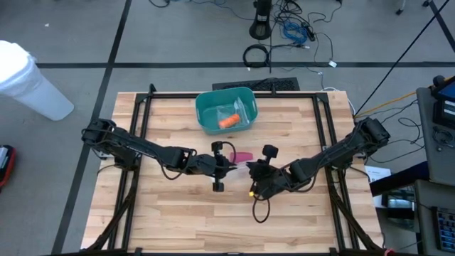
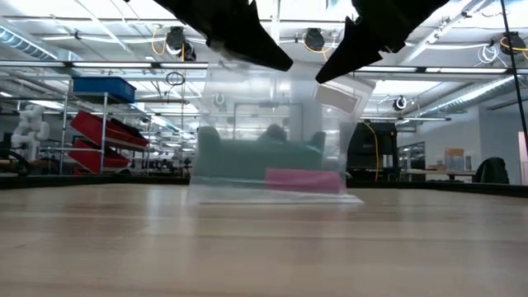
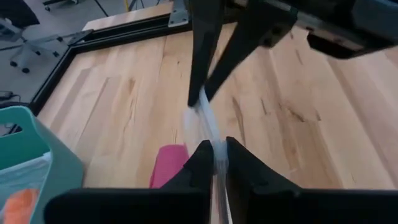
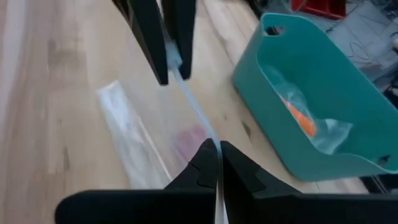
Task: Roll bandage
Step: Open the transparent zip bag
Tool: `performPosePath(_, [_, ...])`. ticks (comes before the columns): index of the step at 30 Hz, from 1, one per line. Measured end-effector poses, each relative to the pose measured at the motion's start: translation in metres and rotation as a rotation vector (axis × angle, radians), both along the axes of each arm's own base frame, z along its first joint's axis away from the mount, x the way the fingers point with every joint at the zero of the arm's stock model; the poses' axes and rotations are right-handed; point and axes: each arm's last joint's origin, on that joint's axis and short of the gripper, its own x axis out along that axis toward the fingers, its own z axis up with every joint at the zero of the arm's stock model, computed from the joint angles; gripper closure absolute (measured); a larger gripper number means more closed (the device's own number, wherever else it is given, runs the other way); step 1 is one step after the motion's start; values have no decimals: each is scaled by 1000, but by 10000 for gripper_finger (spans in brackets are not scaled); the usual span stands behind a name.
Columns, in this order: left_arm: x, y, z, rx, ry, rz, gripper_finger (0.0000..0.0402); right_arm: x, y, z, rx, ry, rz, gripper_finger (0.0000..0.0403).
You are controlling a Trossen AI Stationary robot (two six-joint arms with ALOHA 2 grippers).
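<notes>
A clear plastic bag (image 2: 264,132) stands upright at the table's middle. A pink bandage roll (image 2: 304,180) lies on the table behind it. The bag's lower edge (image 2: 272,199) rests on the wood. My left gripper (image 3: 219,152) is shut on the bag's top edge. My right gripper (image 4: 216,155) is shut on the same edge a short way along. In the high view the left gripper (image 1: 229,162) and right gripper (image 1: 250,168) meet beside the pink roll (image 1: 243,156). My left gripper pinches the bag's top edge (image 3: 214,140) between its two fingers, slanting down from the table's left side. The bag hangs below them with its bottom on the table. My right gripper pinches the top edge (image 4: 211,138) between its two fingers, slanting down from the table's right side. The edge runs taut across to the other gripper's fingers (image 4: 163,62).
A teal bin (image 1: 202,99) stands at the far middle of the table, holding an orange item (image 1: 229,121) in a clear bag. A black frame (image 1: 142,107) runs around the tabletop. Bare wood lies toward the near edge.
</notes>
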Motion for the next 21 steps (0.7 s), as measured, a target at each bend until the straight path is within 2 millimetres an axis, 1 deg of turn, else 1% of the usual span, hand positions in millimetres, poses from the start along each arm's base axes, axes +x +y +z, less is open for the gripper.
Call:
performPosePath(6, [-4, -2, -4, 12, 44, 35, 384, -6, 3, -3, -10, 30, -16, 403])
performPosePath(14, [-9, -7, 1, 1, 33, 43, 385, -14, 5, -6, -14, 64, -45, 403])
performPosePath(21, [-12, -7, -2, 18, 80, 45, 385, -18, 9, -8, -12, 85, -32, 403])
